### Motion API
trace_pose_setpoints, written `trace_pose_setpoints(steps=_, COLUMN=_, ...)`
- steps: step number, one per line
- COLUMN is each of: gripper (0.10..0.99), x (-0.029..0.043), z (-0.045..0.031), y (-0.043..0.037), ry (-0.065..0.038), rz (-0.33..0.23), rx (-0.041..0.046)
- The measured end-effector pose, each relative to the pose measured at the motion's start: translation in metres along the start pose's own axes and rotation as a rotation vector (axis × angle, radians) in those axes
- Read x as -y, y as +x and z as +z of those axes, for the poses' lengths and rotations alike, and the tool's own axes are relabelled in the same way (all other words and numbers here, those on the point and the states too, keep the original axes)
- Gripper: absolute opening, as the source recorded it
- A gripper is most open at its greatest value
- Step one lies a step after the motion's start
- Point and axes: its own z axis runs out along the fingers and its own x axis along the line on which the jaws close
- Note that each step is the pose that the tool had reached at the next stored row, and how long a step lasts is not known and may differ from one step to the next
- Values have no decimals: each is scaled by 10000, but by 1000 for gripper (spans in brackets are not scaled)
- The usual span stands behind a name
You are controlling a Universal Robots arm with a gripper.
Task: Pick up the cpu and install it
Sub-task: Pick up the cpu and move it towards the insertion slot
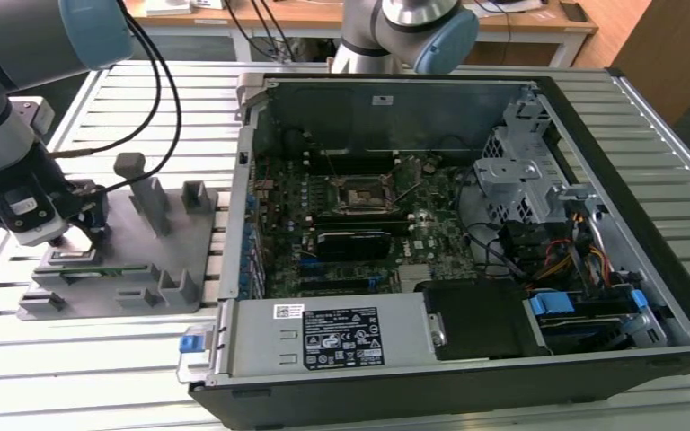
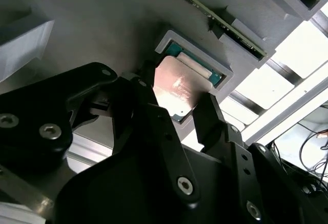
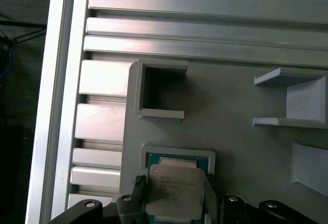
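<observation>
Hovering low at the exterior view's left, gripper (image 1: 78, 235) over the grey holder tray (image 1: 129, 247) on the tabletop (image 1: 105, 359); open computer case (image 1: 381, 117) beside it. Second wrist view: cpu (image 2: 177, 83) at a teal-lined pocket (image 2: 165, 38), fingers (image 2: 139, 95) open at opposite edges. First wrist view: cpu slightly askew over that pocket.

In the exterior view, at 9 o'clock from the computer case (image 1: 441, 224), the hand (image 1: 78, 238) covers part of the grey fixture (image 1: 165, 269). In the first wrist view the cpu (image 3: 174, 188) has its near edge cut off.
</observation>
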Motion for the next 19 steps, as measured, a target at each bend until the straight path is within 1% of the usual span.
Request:
trace_pose_setpoints(steps=1, gripper=565, x=0, z=0, y=0, ry=0, rz=0, rx=0)
trace_pose_setpoints(steps=2, gripper=529, x=0, z=1, y=-1, ry=-1, rz=0, rx=1)
trace_pose_setpoints(steps=5, gripper=529, x=-2, z=-10, y=-2, ry=-3, rz=-8, rx=6)
trace_pose_setpoints(steps=11, gripper=529, x=-1, z=-8, y=-1, ry=1, rz=-8, rx=0)
trace_pose_setpoints(steps=12, gripper=545, x=-1, z=-6, y=-1, ry=1, rz=-8, rx=1)
trace_pose_setpoints(steps=14, gripper=545, x=0, z=-4, y=-1, ry=1, rz=-8, rx=1)
trace_pose_setpoints(steps=15, gripper=604, x=0, z=-4, y=-2, ry=2, rz=-8, rx=0)
trace_pose_setpoints(steps=19, gripper=592, x=1, z=11, y=-1, ry=17, rz=-8, rx=-3)
